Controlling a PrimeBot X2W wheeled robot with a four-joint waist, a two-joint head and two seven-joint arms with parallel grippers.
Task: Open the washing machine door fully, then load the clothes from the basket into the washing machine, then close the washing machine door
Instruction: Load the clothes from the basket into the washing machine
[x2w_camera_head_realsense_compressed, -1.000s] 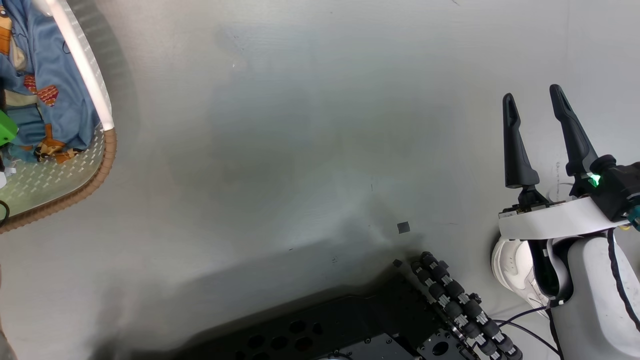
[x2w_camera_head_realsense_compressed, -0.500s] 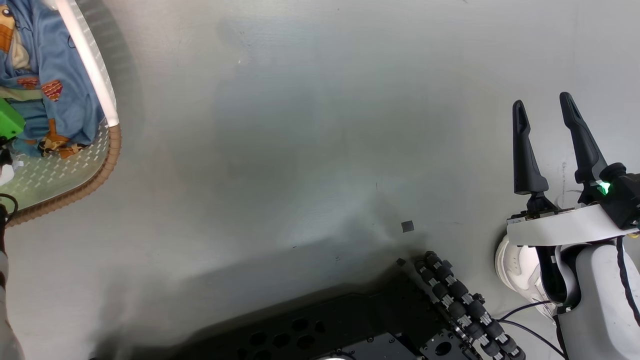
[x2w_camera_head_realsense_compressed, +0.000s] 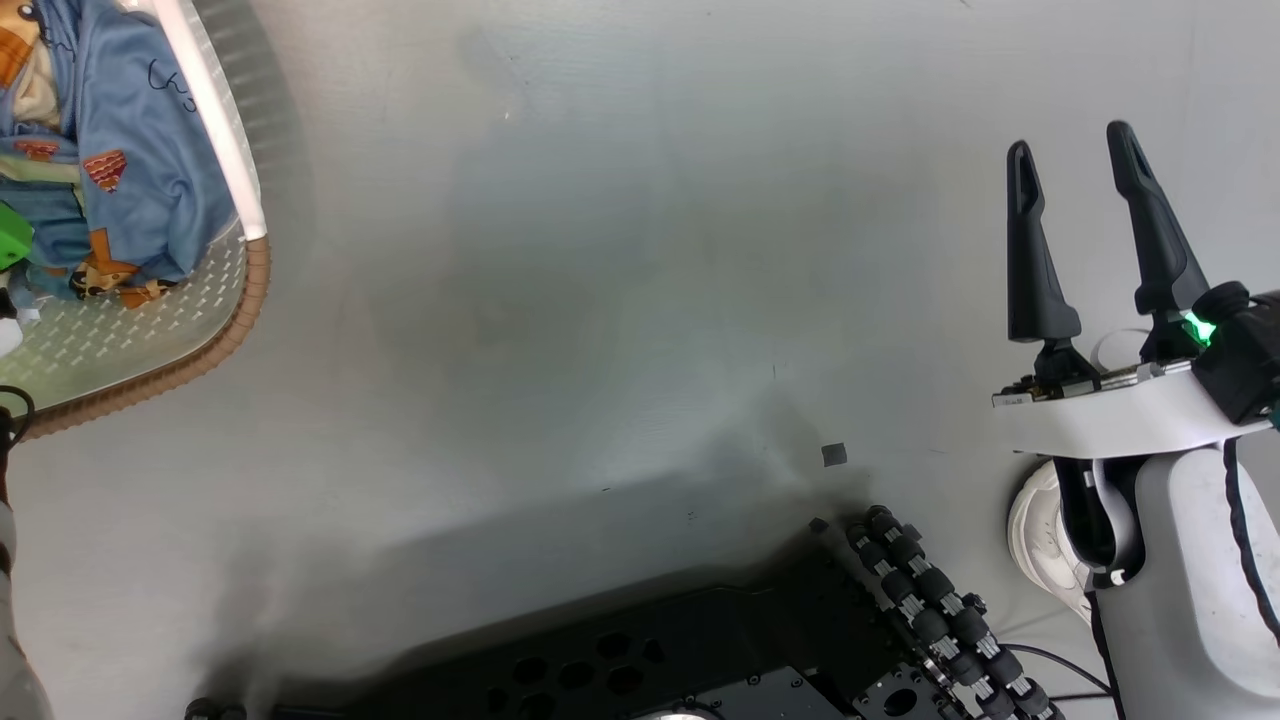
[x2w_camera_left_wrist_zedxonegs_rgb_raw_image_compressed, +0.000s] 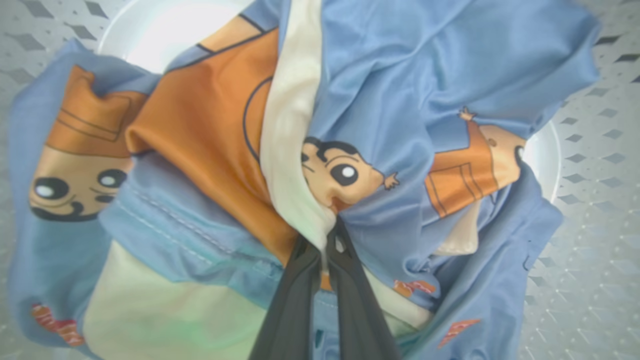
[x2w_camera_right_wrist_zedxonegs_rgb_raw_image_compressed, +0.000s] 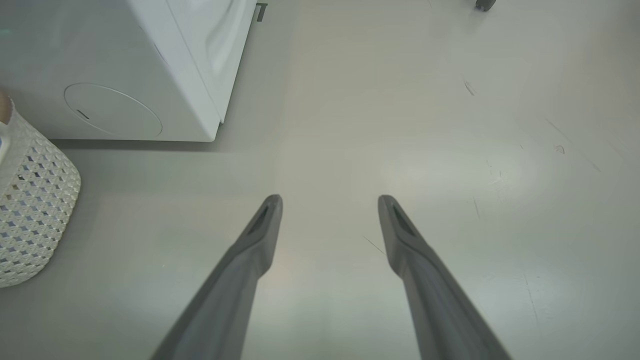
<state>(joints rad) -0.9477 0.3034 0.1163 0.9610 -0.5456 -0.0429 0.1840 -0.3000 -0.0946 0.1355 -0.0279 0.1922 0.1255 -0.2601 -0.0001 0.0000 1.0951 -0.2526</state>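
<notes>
- Your left claw (x2w_camera_left_wrist_zedxonegs_rgb_raw_image_compressed: 327, 240): one, just drawn together, now clamped on a fold of the clothes (x2w_camera_left_wrist_zedxonegs_rgb_raw_image_compressed: 400, 75). Judged ready for you to lift toward the washing machine (x2w_camera_right_wrist_zedxonegs_rgb_raw_image_compressed: 125, 60).
- Clothes: one bundle, garment count untellable, lying inside the basket (x2w_camera_head_realsense_compressed: 150, 325).
- Basket: one, on the floor beside the washing machine's corner.
- Your right claw (x2w_camera_head_realsense_compressed: 1072, 140): one, fingers apart, empty, over the floor.

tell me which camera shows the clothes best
The left wrist view: the clothes spread across it, cartoon prints clear, with the left gripper shut on a fold. The head view catches a bundle at its upper left in the basket. The right wrist view faces the basket's outside wall.
</notes>
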